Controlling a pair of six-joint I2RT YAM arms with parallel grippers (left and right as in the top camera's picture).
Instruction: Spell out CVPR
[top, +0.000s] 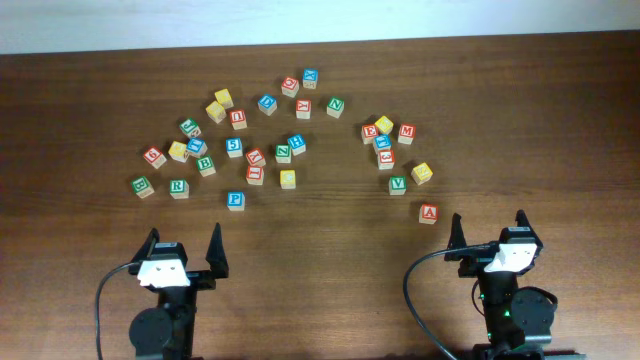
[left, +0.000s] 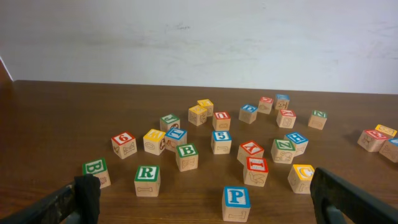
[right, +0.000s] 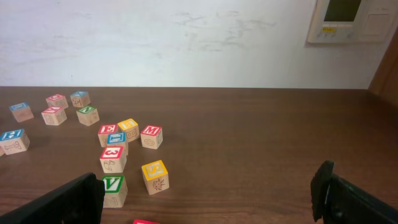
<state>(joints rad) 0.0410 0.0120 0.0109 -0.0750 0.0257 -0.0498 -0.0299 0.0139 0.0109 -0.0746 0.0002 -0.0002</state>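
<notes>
Holding the left gripper (top: 184, 235) released at the lower left of the overhead frame, jaws spread wide, gripping nothing. Holding the right gripper (top: 487, 222) equally released at the lower right, also empty. Leaving the blue P block (top: 235, 199) lying on the table (top: 80, 300) just above the left gripper, below the scattered cluster. Leaving the green R block (top: 178, 187) resting left of centre, beside another green block (top: 143, 186). Leaving the green V block (top: 398, 184) sitting right of centre, near the red A block (top: 428, 212). Showing what seems a C on the yellow block (top: 288, 178) near the middle.
</notes>
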